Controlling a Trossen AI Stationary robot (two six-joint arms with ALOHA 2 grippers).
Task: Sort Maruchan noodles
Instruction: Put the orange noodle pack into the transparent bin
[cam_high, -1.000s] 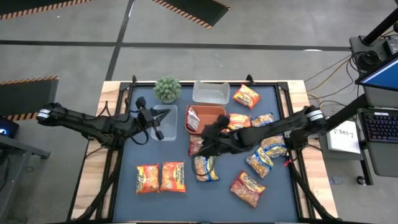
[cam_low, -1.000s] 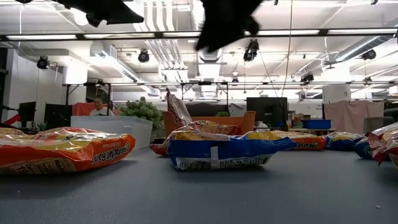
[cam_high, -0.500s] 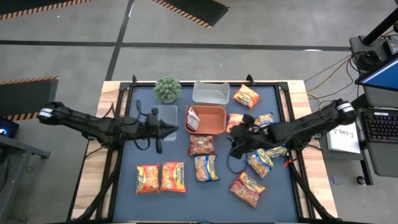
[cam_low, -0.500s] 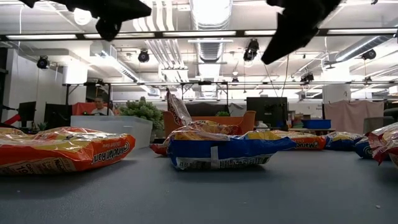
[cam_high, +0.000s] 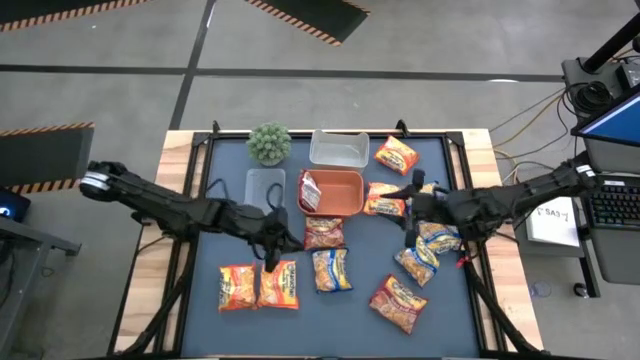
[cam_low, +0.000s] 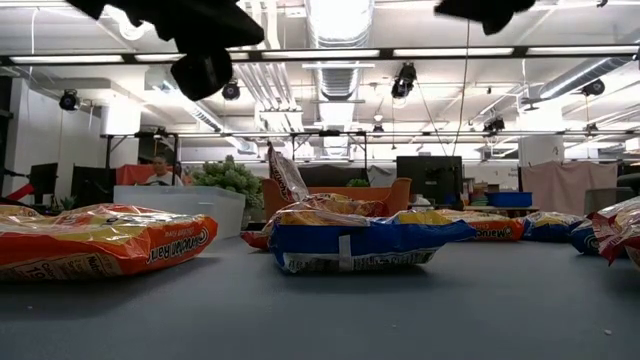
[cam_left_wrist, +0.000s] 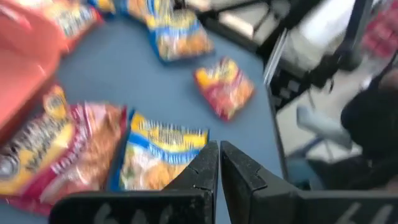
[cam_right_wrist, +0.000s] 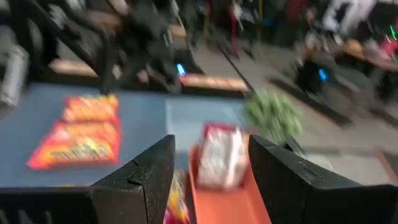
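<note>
Left gripper (cam_high: 280, 240) pressed together, empty, over mat centre beside red packet (cam_high: 323, 232). Right gripper (cam_high: 410, 203) spread, empty, near right-edge packets (cam_high: 432, 240). Risk: pressed-together fingers shove glossy packet, not grab.

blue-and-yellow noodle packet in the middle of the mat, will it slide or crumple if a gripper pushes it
The blue-and-yellow noodle packet looks glossy and lies flat on the smooth mat, so it would probably slide. Its puffed wrapper in the low view suggests the film may dent, though the block inside likely stays stiff. It is probably light.
</note>
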